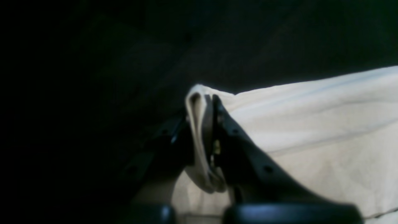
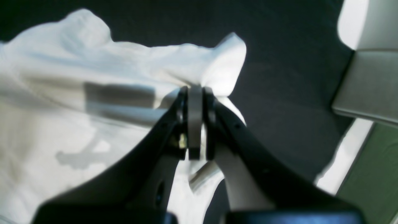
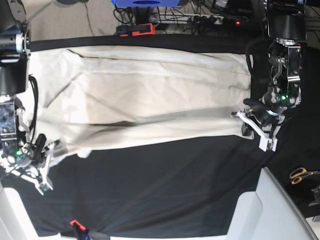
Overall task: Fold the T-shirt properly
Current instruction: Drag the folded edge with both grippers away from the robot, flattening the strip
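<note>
We see both sets of jaws clenched on the T-shirt: the left gripper pinches a folded edge, the right gripper a bunched corner. The shirt lies stretched across the black cloth covering the surface, with bare cloth along its near edge.

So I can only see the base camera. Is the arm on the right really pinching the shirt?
Observer: Yes. Its wrist camera shows the left gripper shut on a folded bunch of the T-shirt.
Operator: And the other arm?
Observer: The right gripper is shut on a corner of the shirt too, and that corner pokes up above its tips.
Operator: What's underneath?
Observer: Up close, the black cloth lies under the shirt, running past the pinched corner.
</note>
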`<action>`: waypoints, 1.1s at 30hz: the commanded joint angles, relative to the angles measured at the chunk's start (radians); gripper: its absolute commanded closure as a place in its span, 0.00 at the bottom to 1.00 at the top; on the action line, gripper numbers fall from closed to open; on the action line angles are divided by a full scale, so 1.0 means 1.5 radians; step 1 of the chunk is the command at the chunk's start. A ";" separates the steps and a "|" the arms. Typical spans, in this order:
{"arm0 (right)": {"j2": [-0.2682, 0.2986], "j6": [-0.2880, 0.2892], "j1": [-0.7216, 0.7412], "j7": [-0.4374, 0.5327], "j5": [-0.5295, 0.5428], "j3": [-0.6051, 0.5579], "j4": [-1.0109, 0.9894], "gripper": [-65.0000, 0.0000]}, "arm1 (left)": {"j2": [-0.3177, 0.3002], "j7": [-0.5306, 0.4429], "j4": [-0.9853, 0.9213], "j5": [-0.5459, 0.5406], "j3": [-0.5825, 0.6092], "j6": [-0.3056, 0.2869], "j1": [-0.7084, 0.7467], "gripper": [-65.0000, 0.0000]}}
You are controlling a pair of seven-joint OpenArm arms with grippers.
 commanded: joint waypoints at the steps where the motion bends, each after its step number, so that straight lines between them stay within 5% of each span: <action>1: 0.010 -0.005 0.016 0.004 0.000 0.002 0.032 1.00 | -0.011 -0.011 0.020 -0.003 -0.005 0.002 -0.010 1.00; 11: 0.011 -0.004 0.013 -0.005 -0.001 -0.003 0.088 1.00 | -0.013 -0.010 0.028 -0.003 -0.005 0.002 -0.010 1.00; 17: 0.013 -0.003 0.012 0.060 -0.001 -0.003 0.082 1.00 | -0.013 -0.009 0.028 -0.003 -0.005 0.002 -0.010 1.00; 33: 0.013 -0.003 -0.004 0.097 -0.002 -0.003 0.054 1.00 | -0.014 -0.010 0.021 0.009 -0.004 0.002 -0.066 1.00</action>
